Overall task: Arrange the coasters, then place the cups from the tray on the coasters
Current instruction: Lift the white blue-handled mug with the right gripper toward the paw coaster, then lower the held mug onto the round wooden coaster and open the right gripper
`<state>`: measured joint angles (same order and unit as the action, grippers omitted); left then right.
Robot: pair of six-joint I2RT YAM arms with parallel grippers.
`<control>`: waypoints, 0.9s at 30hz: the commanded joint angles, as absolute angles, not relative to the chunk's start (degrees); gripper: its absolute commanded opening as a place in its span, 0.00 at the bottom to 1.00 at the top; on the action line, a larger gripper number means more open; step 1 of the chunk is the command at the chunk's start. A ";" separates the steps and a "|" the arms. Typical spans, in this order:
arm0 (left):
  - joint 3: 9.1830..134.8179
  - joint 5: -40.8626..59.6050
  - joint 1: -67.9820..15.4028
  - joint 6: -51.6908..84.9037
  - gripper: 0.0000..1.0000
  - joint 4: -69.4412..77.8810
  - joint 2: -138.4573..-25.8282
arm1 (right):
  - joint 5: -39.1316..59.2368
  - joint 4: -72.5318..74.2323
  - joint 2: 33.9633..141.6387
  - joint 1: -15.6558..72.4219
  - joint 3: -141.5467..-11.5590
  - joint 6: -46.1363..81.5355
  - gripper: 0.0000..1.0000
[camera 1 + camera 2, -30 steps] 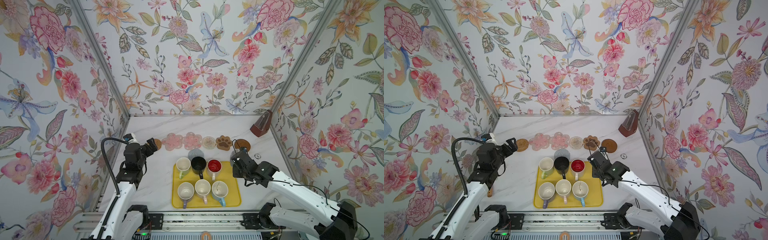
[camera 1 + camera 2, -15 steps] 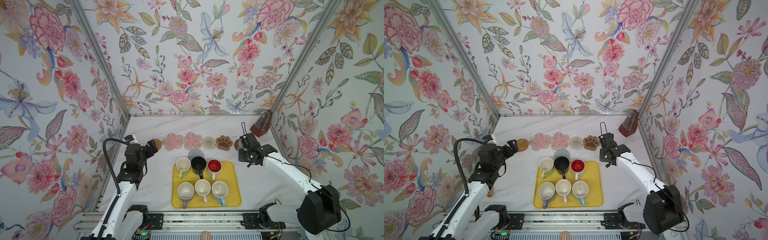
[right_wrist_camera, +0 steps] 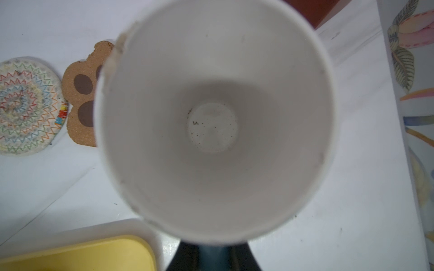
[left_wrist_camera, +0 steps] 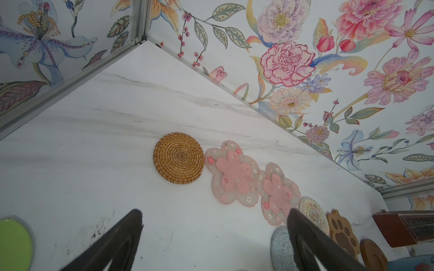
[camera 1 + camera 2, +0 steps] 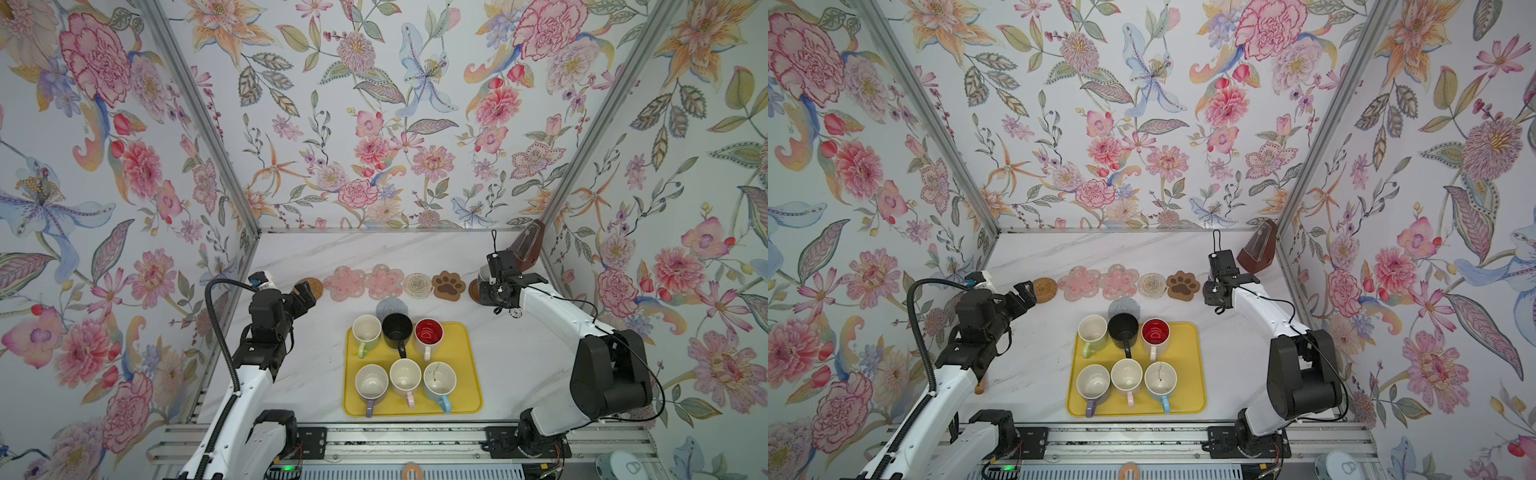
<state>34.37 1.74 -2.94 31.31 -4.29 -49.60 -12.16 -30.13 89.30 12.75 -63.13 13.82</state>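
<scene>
In right hand (image 3: 207,257) — cup (image 3: 212,126) (white inside)

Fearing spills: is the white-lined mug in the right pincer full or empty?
Empty: the white-lined mug shows a bare bottom, few dark specks.

I read the tray (image 5: 468,361) as plain yellow. Its 12 o'clock row: pale green mug (image 5: 366,331), black mug (image 5: 397,330), white mug (image 5: 429,332) with red inside. Its 6 o'clock row is cream inside: lavender-handled mug (image 5: 371,384), pink-handled mug (image 5: 405,381), blue-handled mug (image 5: 439,381). Past the tray at 12 o'clock lies the grey speckled coaster (image 5: 391,306). Behind it, from 9 to 3 o'clock, are the tan rattan coaster (image 4: 179,161), two pink flower coasters (image 5: 344,284) (image 5: 383,281), the beige woven coaster (image 3: 25,105) with rainbow zigzags, and the brown paw-print coaster (image 5: 448,285) with darker pads. My white-lined mug (image 3: 211,122) shows brown specks.
</scene>
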 commanded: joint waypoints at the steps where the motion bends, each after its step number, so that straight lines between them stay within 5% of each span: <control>1: 34.32 2.10 -2.52 30.41 0.98 -5.53 -49.31 | -11.80 -25.69 89.59 11.96 -65.73 12.25 0.00; 27: 34.99 1.24 -2.52 29.55 0.98 -6.20 -49.81 | -10.91 -22.76 94.12 10.23 -65.54 11.51 0.00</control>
